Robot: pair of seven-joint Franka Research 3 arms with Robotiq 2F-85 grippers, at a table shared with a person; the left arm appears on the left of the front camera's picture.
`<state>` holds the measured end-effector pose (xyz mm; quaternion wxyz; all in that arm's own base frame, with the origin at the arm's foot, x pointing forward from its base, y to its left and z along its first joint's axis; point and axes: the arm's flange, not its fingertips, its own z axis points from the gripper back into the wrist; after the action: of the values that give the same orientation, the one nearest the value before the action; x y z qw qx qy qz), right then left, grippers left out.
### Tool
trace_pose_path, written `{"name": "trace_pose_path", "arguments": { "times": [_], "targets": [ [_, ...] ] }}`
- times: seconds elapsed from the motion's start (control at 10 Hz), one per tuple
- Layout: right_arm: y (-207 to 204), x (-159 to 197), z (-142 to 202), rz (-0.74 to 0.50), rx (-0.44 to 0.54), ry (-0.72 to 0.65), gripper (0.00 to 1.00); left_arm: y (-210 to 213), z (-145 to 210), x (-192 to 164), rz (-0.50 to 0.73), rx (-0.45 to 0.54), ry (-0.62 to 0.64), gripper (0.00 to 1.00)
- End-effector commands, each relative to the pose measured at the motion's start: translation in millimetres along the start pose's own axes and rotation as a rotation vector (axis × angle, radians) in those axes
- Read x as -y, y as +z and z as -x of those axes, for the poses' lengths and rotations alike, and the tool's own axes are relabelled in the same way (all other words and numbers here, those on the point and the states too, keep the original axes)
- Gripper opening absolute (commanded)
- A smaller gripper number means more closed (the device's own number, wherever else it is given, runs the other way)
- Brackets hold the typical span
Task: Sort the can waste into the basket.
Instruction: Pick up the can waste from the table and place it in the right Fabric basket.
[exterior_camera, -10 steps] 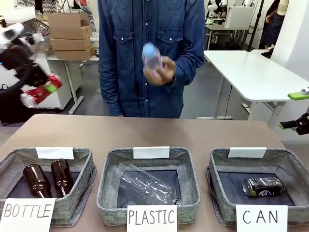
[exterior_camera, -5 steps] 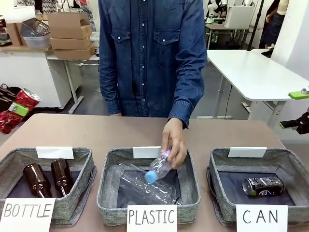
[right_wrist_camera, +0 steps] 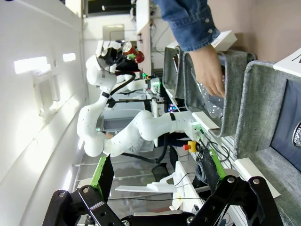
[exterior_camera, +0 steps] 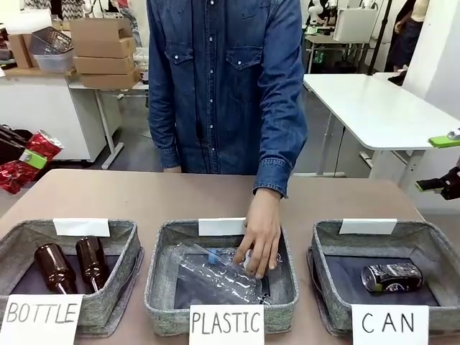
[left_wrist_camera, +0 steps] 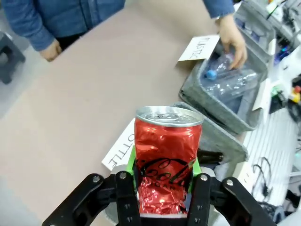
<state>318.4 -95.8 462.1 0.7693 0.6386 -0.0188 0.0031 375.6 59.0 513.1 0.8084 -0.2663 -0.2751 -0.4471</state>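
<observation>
In the left wrist view the left tool [left_wrist_camera: 162,181] grips the red can [left_wrist_camera: 167,155] between its green pads, the dented can upright with its silver top showing, held above the brown tabletop [left_wrist_camera: 89,94] near the basket signed "BOTTLE". In the front view the same can [exterior_camera: 27,162] shows at the far left edge, raised well clear of the baskets. The right tool [right_wrist_camera: 160,193] hangs off the tabletop with its fingers spread wide and nothing between them.

Nearest along the tabletop stand three grey baskets. The CAN basket [exterior_camera: 431,248], on the right, holds the dark can [exterior_camera: 391,277] lying on its side. The middle PLASTIC basket [exterior_camera: 162,280] holds clear plastic bottles [exterior_camera: 215,273], and the person's hand [exterior_camera: 260,237] reaches down onto them. The left BOTTLE basket [exterior_camera: 118,284] holds two brown glass bottles [exterior_camera: 72,266].
</observation>
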Motion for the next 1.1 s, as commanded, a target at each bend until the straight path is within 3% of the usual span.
{"name": "trace_pose_path", "arguments": {
  "times": [0.0,0.1,0.3,0.5,0.7,0.8,0.9,1.0],
  "targets": [
    [2,0,1,0.000,-0.011,0.019,1.00,-26,-34,38,0.009,0.016,-0.121,0.45],
    [0,0,0,0.000,0.000,0.000,1.00,-43,-66,79,0.037,0.060,-0.178,0.45],
    [63,-44,15,0.103,0.159,-0.021,1.00,-84,-129,185,0.057,0.089,-0.416,0.45],
    [131,-61,46,0.218,0.251,-0.101,1.00,-136,-183,275,0.122,0.054,-0.633,0.45],
    [192,-56,103,0.393,0.384,-0.131,1.00,-204,-238,339,0.039,-0.014,-0.808,0.45],
    [206,-47,136,0.425,0.386,-0.093,1.00,-239,-265,360,-0.071,-0.034,-0.858,0.45],
    [213,-36,167,0.430,0.406,-0.027,1.00,-276,-292,379,-0.077,-0.043,-0.897,0.45],
    [205,-59,122,0.382,0.403,-0.115,1.00,-312,-316,395,-0.068,-0.082,-0.914,0.45]
  ]
}}
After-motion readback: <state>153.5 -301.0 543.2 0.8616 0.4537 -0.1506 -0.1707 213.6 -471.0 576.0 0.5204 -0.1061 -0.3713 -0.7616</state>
